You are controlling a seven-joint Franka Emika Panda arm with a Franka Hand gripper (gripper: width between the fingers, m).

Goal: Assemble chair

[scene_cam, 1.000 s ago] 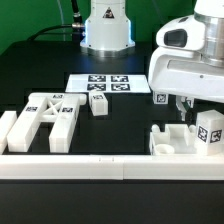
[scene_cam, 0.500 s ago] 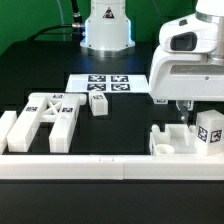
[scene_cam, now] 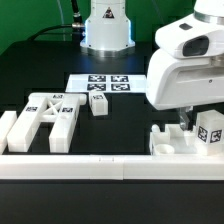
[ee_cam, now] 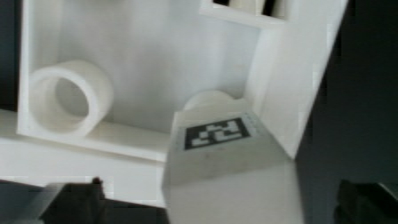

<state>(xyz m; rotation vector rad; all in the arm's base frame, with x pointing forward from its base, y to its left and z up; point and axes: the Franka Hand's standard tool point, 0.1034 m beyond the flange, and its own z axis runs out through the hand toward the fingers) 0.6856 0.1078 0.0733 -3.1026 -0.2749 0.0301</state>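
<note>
Early stage: frame [scene_cam: 50,112] & small block [scene_cam: 99,104] lie loose, unjoined; gripper [ee_cam: 222,197], jaws wide apart, straddles tagged leg [ee_cam: 222,140] by panel [scene_cam: 170,142], unclamped.

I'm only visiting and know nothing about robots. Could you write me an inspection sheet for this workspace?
Surface: black table, marker board flat on it, rail along the near edge.
Job's things: braced frame and small block at the exterior view's left; panel and tagged piece at its right.
Clutter: nothing seen.
Gripper: open, above the tagged piece, holding nothing.
Cables: dark cable behind, by the arm base.
Surroundings: green backdrop.
</note>
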